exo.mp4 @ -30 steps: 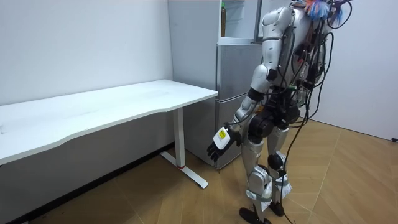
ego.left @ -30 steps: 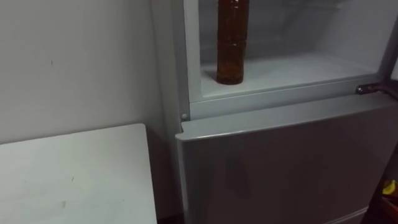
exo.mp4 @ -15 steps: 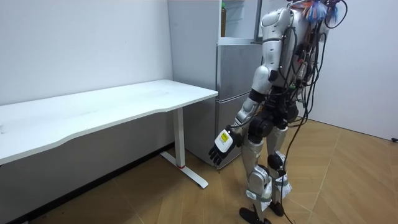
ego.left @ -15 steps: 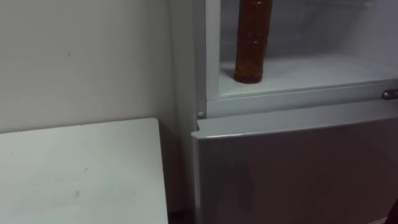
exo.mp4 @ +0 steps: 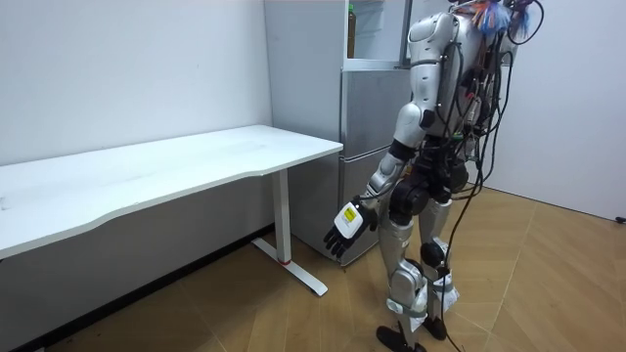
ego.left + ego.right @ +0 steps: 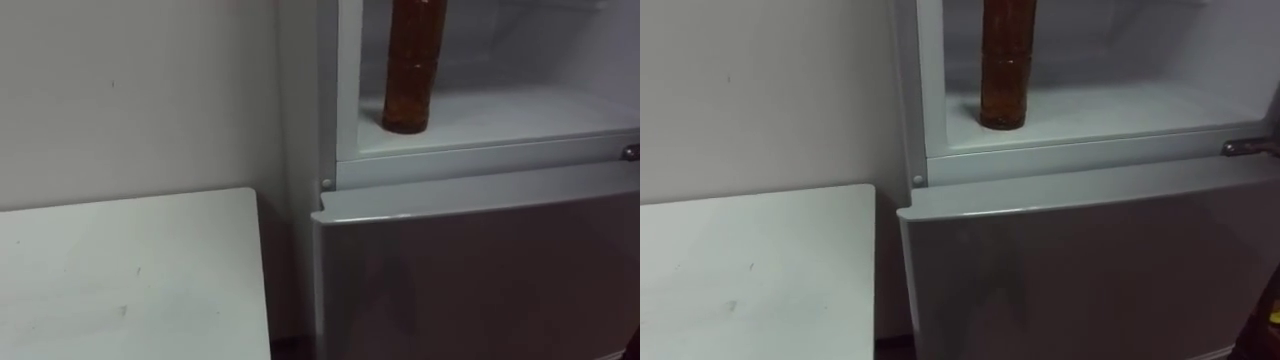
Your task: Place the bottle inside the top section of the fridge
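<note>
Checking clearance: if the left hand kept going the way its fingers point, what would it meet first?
The left hand hangs open, fingers aimed down; it would likely meet the wooden floor first.

We find the eye views dim: the lower fridge door (image 6: 470, 270) lies in grey shade, the open upper compartment (image 6: 520, 105) paler. The room view is evenly bright, with soft shadow beneath the bench (image 5: 176, 171).

Carried on the white fridge shelf (image 6: 530, 110): a brown bottle (image 6: 411, 70), upright, near the left wall and front edge. Just left, lower: a white counter (image 6: 130, 270).
</note>
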### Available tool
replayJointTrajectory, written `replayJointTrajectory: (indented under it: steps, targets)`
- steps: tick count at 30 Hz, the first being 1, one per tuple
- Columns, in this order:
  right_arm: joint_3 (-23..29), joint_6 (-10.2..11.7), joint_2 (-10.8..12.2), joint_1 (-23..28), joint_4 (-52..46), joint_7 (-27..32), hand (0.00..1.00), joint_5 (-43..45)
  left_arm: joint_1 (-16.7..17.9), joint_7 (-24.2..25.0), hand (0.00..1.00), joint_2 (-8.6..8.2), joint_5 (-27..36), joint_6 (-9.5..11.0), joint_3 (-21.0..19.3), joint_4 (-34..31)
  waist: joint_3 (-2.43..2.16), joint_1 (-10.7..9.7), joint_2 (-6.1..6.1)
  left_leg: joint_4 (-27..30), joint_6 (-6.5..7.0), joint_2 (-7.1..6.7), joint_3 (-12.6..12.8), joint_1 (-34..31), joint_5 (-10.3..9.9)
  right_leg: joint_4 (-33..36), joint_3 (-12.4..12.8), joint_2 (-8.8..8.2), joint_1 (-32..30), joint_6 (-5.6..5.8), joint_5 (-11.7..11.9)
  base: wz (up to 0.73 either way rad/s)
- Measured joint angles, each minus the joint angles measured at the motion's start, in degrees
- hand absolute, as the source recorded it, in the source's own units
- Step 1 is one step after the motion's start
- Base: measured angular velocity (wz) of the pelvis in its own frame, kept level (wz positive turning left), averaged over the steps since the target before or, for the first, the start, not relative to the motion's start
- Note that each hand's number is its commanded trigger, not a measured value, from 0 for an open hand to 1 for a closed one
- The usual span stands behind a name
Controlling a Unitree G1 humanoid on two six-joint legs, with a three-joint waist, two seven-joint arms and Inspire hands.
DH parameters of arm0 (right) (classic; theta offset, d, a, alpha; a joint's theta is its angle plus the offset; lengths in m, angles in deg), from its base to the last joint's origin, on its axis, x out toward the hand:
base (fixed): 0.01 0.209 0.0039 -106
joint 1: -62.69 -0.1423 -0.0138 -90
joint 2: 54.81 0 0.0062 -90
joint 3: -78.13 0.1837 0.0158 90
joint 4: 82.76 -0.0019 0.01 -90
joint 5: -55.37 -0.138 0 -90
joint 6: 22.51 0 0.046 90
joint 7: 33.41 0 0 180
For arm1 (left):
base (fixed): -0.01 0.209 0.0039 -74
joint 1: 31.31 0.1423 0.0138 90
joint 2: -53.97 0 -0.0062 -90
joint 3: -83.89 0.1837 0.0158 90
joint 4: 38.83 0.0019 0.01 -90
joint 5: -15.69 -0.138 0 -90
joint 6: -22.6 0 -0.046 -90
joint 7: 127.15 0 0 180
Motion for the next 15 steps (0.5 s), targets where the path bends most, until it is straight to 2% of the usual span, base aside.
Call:
replayJointTrajectory:
  steps: [4,7,9,13,15]
  targets:
    - [5.7,0.1,-0.1,-0.3,0.0,1.8,0.00,-0.5,0.8,-0.4,0.00,0.44,-0.6,0.0,-1.7,0.1,-0.15,-1.3,-0.35,-0.2,-0.01,-0.07,-0.2,0.3,0.0,0.0,0.2,0.04,0.3,-0.01,0.0,-0.01]
    - [10.3,0.0,-0.5,0.0,-2.0,3.0,0.00,-5.2,1.3,-0.8,0.00,0.95,-2.4,0.1,-4.8,0.0,-0.12,-1.5,-1.12,-0.4,-0.01,0.01,0.4,1.2,0.0,0.1,1.5,0.25,0.4,-0.06,-0.1,-0.16]
    - [13.9,0.1,-1.3,0.2,-5.7,4.0,0.00,-9.0,1.7,-1.4,0.00,1.34,-2.4,0.2,-7.0,0.0,-0.07,-2.6,-1.78,-0.8,0.00,-0.01,0.6,1.8,0.0,0.1,1.9,0.31,1.0,0.01,-0.1,-0.09]
    - [18.7,0.3,-2.8,1.4,-14.4,6.4,0.00,-12.5,2.0,-1.4,0.00,2.20,-2.4,0.8,-9.8,-0.1,0.00,-3.4,-2.57,-1.1,0.02,-0.07,0.7,2.1,0.0,0.4,2.3,0.34,0.8,0.02,-0.1,-0.06]
    - [20.6,1.1,-3.6,3.2,-21.0,8.7,0.00,-13.8,2.6,-1.9,0.00,2.70,-2.5,0.9,-10.5,-1.2,-0.17,-3.5,-3.26,-1.2,0.02,-0.07,0.7,2.3,0.0,0.5,2.5,0.42,0.7,0.01,-0.1,-0.06]
